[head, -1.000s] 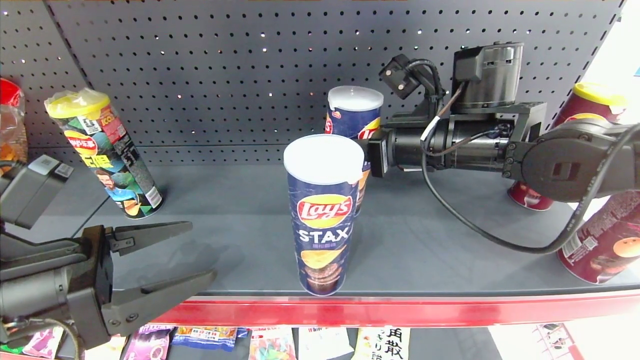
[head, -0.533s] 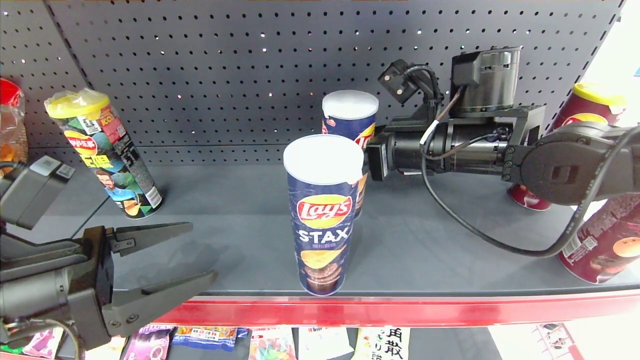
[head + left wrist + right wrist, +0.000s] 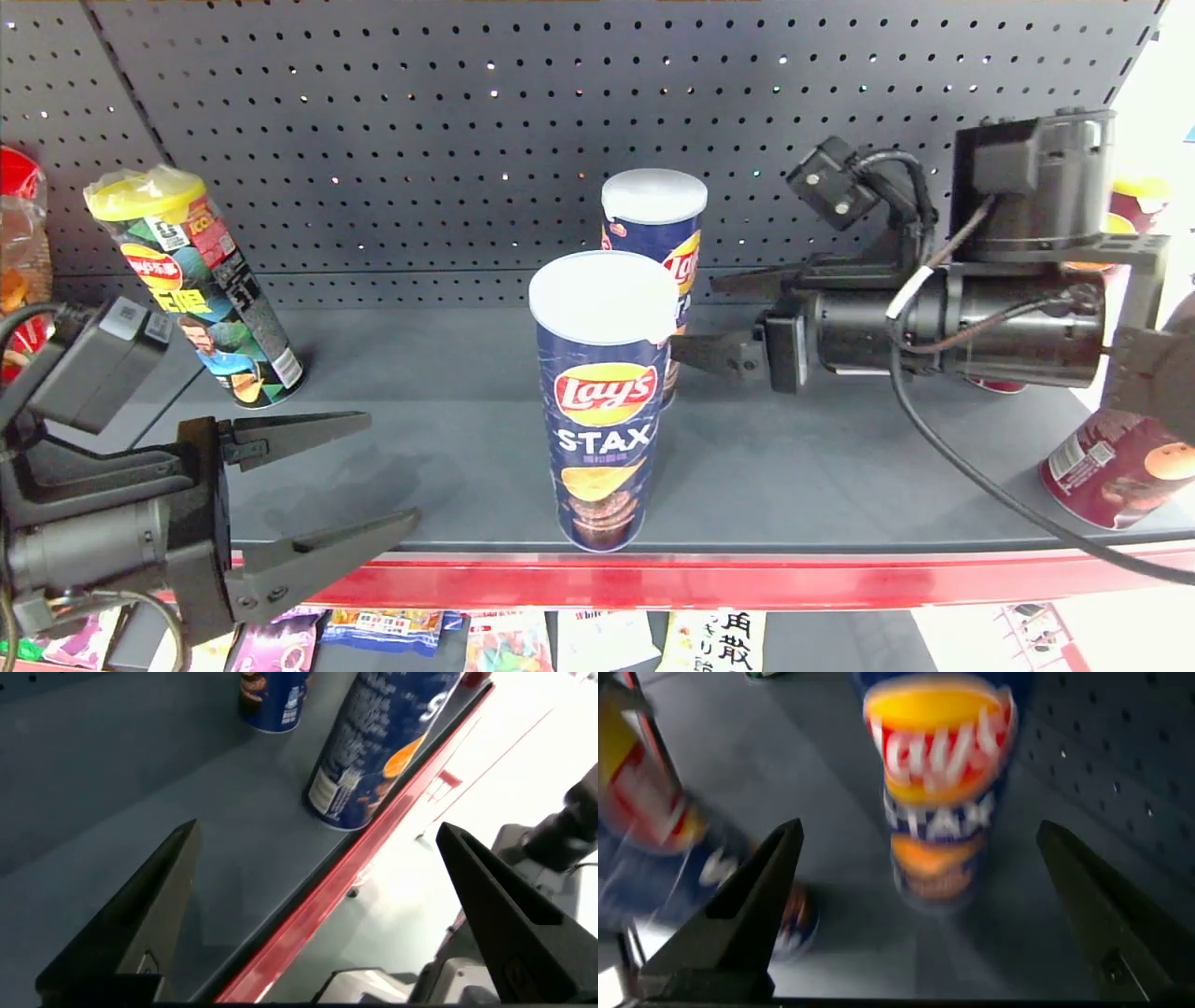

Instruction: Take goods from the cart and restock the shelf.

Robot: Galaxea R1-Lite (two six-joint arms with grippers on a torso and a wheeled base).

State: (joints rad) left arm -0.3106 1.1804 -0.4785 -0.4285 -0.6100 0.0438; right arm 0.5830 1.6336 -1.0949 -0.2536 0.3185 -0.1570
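Two blue chip cans with white lids stand upright on the grey shelf [image 3: 420, 467]. The front can [image 3: 602, 401] is near the red shelf edge; the rear can [image 3: 653, 233] is behind it, close to the pegboard. My right gripper [image 3: 714, 317] is open just to the right of the rear can, apart from it, fingers pointing at it. In the right wrist view the rear can [image 3: 943, 784] stands ahead of the open right gripper [image 3: 920, 831], and the front can [image 3: 654, 803] is off to one side. My left gripper [image 3: 387, 471] hangs open and empty at the shelf's front left.
A yellow-lidded can [image 3: 201, 289] leans at the back left, with a red bag [image 3: 19, 215] beyond it. Dark red cans [image 3: 1111, 457] stand at the right end behind my right arm. Snack packets [image 3: 504, 639] hang below the red shelf edge [image 3: 747, 579].
My right gripper has opened, let go of the rear blue can and drawn back to the right. The can stays upright where it was set. The left arm has barely shifted.
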